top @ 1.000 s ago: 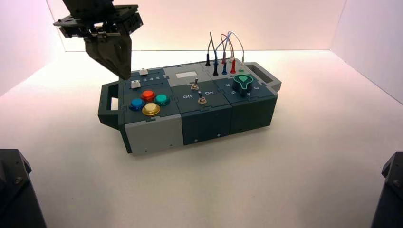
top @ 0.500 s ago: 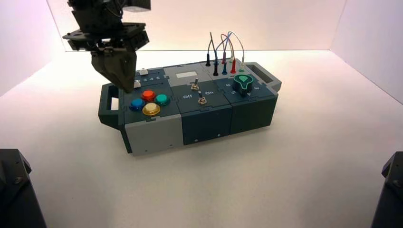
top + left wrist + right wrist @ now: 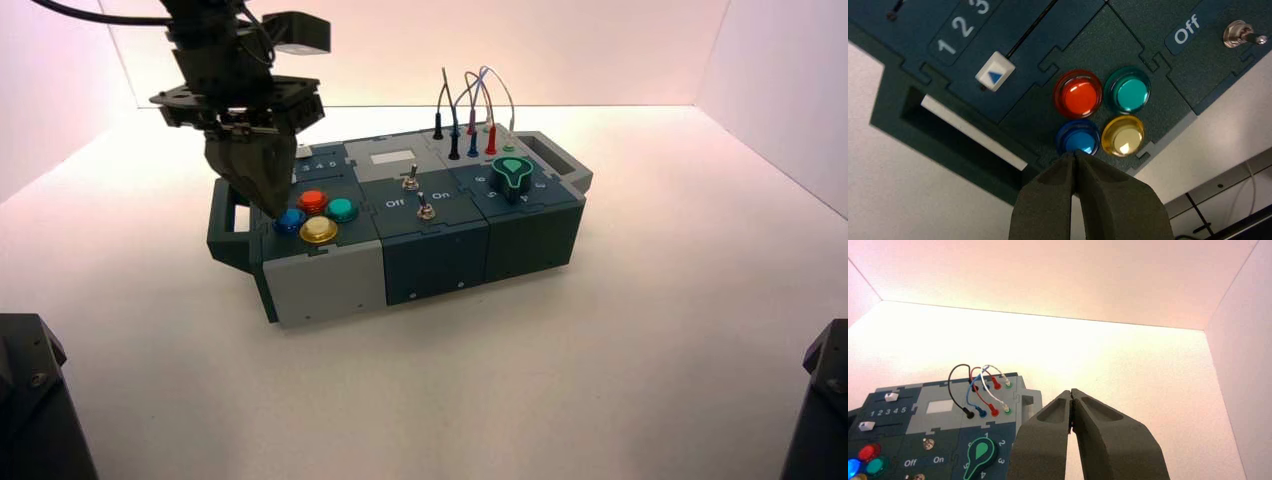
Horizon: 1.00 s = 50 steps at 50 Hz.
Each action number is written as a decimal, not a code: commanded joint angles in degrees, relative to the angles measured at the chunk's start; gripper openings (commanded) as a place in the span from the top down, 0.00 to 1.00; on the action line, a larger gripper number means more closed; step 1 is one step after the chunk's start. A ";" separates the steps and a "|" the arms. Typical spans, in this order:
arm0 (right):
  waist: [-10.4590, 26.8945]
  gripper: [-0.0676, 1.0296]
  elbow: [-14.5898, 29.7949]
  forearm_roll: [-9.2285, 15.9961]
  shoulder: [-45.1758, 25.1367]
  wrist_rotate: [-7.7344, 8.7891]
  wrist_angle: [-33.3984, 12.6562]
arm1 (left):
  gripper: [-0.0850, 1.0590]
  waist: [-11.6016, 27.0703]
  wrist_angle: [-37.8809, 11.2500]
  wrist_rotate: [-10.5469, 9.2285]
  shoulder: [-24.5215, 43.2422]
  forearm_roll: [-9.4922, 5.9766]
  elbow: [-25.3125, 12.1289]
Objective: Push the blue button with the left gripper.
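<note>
From here I see the left end effector (image 3: 1074, 154), its fingers closed together on nothing, tips right by the blue button (image 3: 1078, 137) and partly overlapping its rim in the wrist view. The blue button lies just beside the red button (image 3: 1079, 95) and the yellow button (image 3: 1123, 136). The right end effector (image 3: 1071, 392) idles away from the box (image 3: 420, 215), closed.
</note>
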State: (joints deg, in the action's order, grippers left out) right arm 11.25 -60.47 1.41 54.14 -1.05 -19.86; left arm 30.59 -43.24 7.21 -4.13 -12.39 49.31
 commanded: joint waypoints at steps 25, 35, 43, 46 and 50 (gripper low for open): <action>0.18 0.96 2.11 0.00 0.35 0.00 0.26 | 0.95 0.79 0.62 0.53 2.37 0.18 -2.02; 0.18 0.96 1.93 0.09 1.05 0.00 0.18 | 0.95 0.88 0.62 0.00 -2.81 0.09 -1.14; 0.18 0.96 1.93 0.18 1.76 0.09 0.18 | 0.95 0.88 0.62 -1.23 -9.40 0.18 -0.62; 0.18 0.96 1.93 0.18 1.93 0.00 0.26 | 0.95 0.79 0.53 -1.32 -11.51 0.26 -0.70; 0.18 0.96 1.76 0.18 2.11 0.00 0.18 | 0.95 0.88 0.53 -1.58 -13.71 0.35 -0.88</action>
State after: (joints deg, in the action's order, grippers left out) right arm 11.25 -60.47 1.41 56.25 -1.05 -19.95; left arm 31.29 -42.89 5.98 -14.77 -12.22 49.22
